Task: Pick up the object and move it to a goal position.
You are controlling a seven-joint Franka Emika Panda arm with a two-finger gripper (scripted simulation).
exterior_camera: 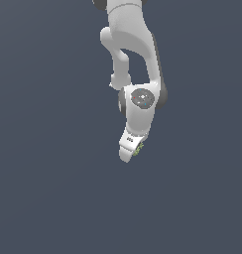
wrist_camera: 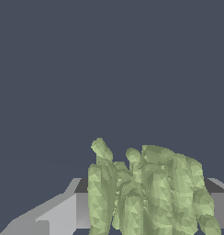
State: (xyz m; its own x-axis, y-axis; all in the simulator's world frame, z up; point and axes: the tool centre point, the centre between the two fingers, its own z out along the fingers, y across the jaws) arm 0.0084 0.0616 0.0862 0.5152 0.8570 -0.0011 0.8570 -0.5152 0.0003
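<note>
The object (exterior_camera: 138, 149) sits at the tip of the end effector (exterior_camera: 130, 151), just below the centre of the exterior frame, showing as a small olive-green fleck against the white housing. In the wrist view the object (wrist_camera: 150, 193) fills the lower middle of the frame between grey fingers (wrist_camera: 63, 213), which look closed on it, so it appears held. Its surface is ridged and lumpy, with upright lobes, matte green. No goal marker shows against the plain slate-blue background; whether the object rests on the counter cannot be told.
</note>
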